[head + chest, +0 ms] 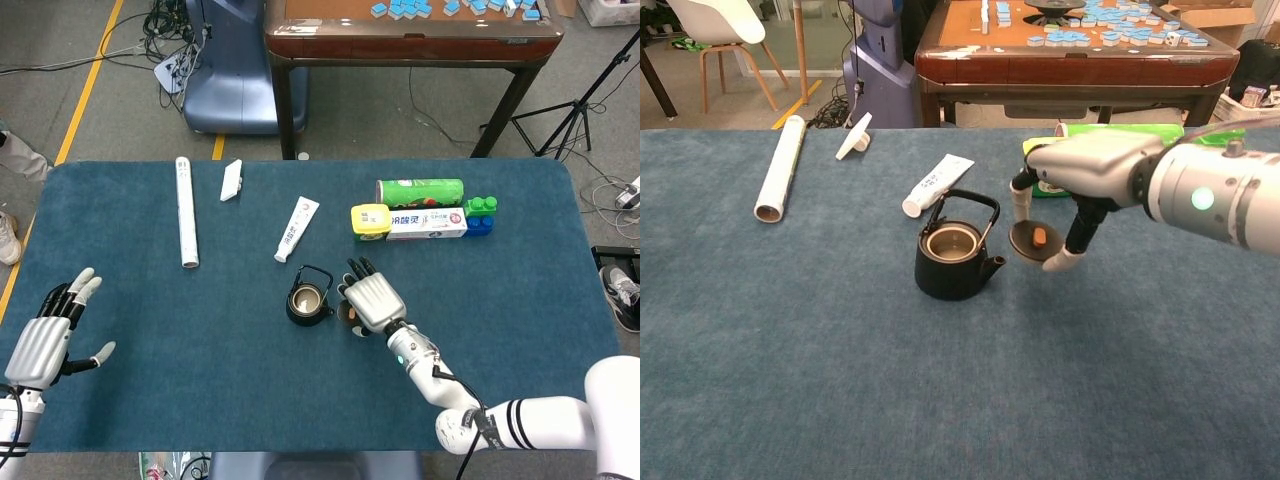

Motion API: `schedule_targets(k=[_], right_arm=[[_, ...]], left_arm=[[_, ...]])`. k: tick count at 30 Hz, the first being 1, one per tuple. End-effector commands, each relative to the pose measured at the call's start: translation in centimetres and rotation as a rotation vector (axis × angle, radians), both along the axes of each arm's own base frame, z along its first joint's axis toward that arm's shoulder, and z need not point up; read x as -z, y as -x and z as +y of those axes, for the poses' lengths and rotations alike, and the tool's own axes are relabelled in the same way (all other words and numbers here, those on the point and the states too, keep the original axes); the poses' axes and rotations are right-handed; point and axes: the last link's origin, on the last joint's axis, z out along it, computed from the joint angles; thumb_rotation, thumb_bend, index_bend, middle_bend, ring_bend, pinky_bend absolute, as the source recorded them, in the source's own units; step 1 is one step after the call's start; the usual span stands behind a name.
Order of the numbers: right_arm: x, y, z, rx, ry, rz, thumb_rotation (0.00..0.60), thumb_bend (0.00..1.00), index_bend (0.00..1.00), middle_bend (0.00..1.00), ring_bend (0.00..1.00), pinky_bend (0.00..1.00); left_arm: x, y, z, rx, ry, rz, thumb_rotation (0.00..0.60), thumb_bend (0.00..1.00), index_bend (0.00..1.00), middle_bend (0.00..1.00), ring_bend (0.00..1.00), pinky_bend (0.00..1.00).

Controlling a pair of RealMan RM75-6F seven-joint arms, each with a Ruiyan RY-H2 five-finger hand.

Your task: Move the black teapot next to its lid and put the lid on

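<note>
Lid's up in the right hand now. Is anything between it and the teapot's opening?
Mainly the teapot's own handle, which arches upright over the opening of the teapot. The right hand holds the lid in the air beside the spout; nothing else lies in that gap.

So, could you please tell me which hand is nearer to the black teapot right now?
Right. The right hand holds the lid in the air just beside the black teapot, while the left hand hovers far off near the table's edge.
</note>
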Motion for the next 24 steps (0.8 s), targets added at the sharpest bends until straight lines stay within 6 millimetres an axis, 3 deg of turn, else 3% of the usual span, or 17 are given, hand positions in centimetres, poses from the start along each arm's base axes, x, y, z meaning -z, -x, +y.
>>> schedule_targets(k=[1, 12, 24], right_arm=[[-0.5, -1.5, -0.4, -0.019, 0.011, -0.019, 0.600, 0.24, 0.50, 0.27, 0.04, 0.00], [1.1, -5.2, -1.5, -0.099, 0.036, -0.006, 0.600, 0.24, 0.51, 0.16, 0.01, 0.00], [3.9, -5.8, -2.3, -0.140, 0.038, 0.088, 0.600, 0.24, 0.51, 0.12, 0.00, 0.00]], left_arm=[[0.1, -0.1, -0.1, 0.002, 0.004, 0.000, 0.570, 0.24, 0.00, 0.00, 0.00, 0.01], [-0.2, -0.3, -0.6, 0.001, 0.008, -0.012, 0.571, 0.24, 0.00, 0.00, 0.00, 0.01], [-0.4, 0.3, -0.9, -0.018, 0.013, -0.015, 0.569, 0.24, 0.00, 0.00, 0.00, 0.01]])
